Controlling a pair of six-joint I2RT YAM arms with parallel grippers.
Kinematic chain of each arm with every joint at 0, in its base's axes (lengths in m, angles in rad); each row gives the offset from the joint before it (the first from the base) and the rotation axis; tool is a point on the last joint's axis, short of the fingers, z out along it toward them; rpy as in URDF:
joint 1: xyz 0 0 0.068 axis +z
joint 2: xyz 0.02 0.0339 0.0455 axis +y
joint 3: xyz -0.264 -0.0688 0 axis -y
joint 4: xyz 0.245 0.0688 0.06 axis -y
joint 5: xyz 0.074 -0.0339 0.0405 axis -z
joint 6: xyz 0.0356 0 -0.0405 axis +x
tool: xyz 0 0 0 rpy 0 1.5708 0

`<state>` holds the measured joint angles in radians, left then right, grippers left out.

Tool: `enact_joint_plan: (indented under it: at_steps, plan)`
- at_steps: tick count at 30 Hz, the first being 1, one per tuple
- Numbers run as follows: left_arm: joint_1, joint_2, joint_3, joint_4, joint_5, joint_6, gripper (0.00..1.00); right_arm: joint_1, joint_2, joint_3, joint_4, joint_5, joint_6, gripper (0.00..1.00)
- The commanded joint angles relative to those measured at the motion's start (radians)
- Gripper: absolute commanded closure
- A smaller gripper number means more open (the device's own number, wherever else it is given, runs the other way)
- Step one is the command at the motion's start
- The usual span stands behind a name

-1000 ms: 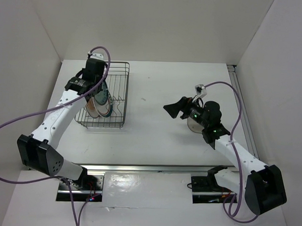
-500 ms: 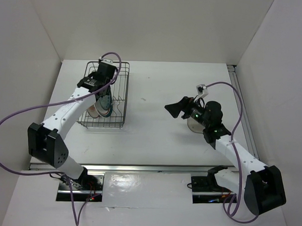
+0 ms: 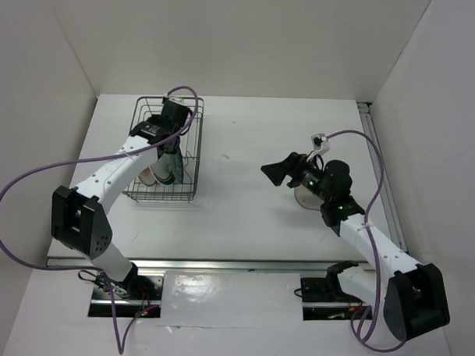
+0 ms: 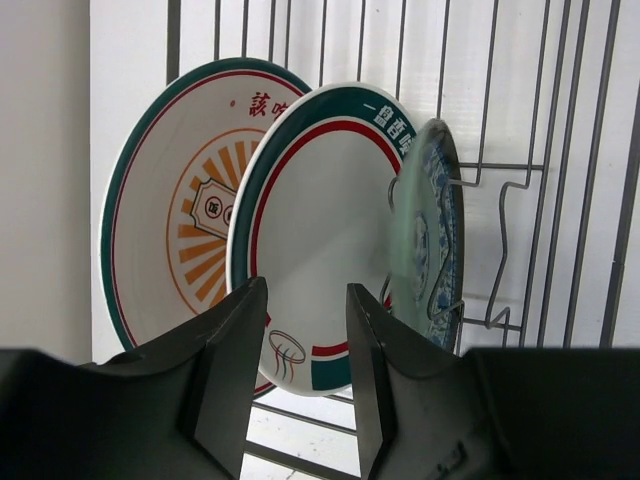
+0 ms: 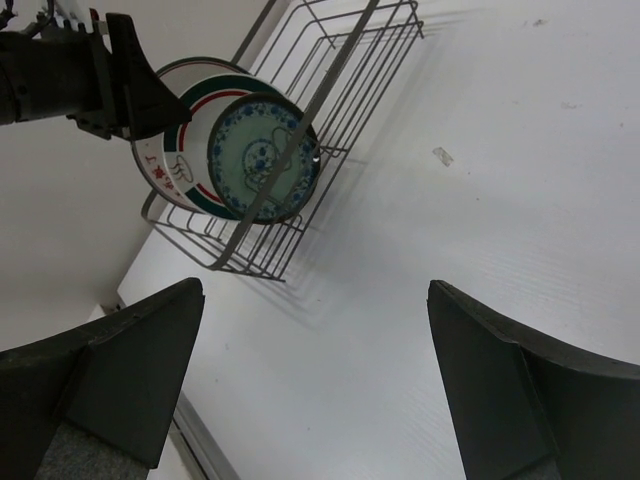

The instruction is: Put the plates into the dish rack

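Since the earlier frame the left arm has swung further across the dish rack (image 3: 188,173), and the left tool (image 4: 303,295) has gone from nearly closed to partly parted. The right arm has barely shifted.

Findings, left to right:
- Left tool: poised above the rack. Its jaws stand apart with nothing between them, and the plates are clear of both fingers.
- Plates: three stand on edge inside the rack, at its left side. The large orange-centred plate (image 4: 165,230) is leftmost. The green-and-red-rimmed plate (image 4: 310,220) overlaps it. The blue-patterned plate (image 4: 432,250) stands next, beside a wire prong.
- Right tool (image 5: 315,300): well to the right of the rack, above the desk (image 3: 247,139), jaws at full spread and empty.

Step in hand, as judged: release and retreat after placing a plate. To do it well, widen the jaws fully before moving. Then draw back along the line of approach, clear of the rims and the rack wires, so that no plate is nudged or tipped.

Not verifiable:
- The fingers cut off the plates' lower edges, so seating between prongs cannot be confirmed.
- The left arm covers the plates in the top view.
- The blue-patterned plate is blurred in the left wrist view.
- A pale round object (image 3: 301,197) lies partly under the right arm, right of the rack. Whether it is a further plate cannot be told.
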<state>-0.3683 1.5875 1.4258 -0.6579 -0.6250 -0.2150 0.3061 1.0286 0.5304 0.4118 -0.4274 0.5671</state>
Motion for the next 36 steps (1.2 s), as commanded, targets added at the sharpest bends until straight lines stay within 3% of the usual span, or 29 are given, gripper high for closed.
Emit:
enact_joint_plan:
  at_steps: [1,4,7,8,9,12,18,26,36]
  plan:
    - [-0.001,0.011,0.001,0.009,0.004,-0.009,0.5,-0.015,-0.041,-0.006,0.013,0.053,-0.016,0.0]
    - [-0.01,-0.01,0.001,0.009,0.018,-0.02,0.42,-0.024,-0.079,0.003,-0.098,0.23,-0.026,0.0]
    - [-0.011,-0.098,0.001,0.009,0.074,-0.04,0.14,-0.024,-0.11,0.042,-0.233,0.414,0.0,0.0]
    - [-0.011,-0.128,0.001,0.018,0.103,-0.04,0.06,-0.024,-0.11,0.058,-0.377,0.593,0.031,0.0]
    - [-0.011,-0.158,0.001,0.039,0.137,-0.04,0.0,-0.033,-0.11,0.08,-0.449,0.677,0.077,0.0]
    - [-0.011,-0.247,-0.03,0.05,0.26,-0.061,0.0,-0.033,-0.087,0.137,-0.643,0.886,0.077,0.0]
    - [-0.011,-0.319,-0.062,0.086,0.344,-0.061,0.0,-0.033,-0.055,0.068,-0.775,0.966,0.207,0.0]
    - [-0.011,-0.353,-0.08,0.099,0.39,-0.051,0.0,-0.033,-0.056,-0.003,-0.826,1.055,0.427,0.0]
    - [0.031,-0.38,-0.08,0.109,0.487,-0.05,0.0,-0.042,0.065,-0.038,-0.74,0.987,0.453,0.01]
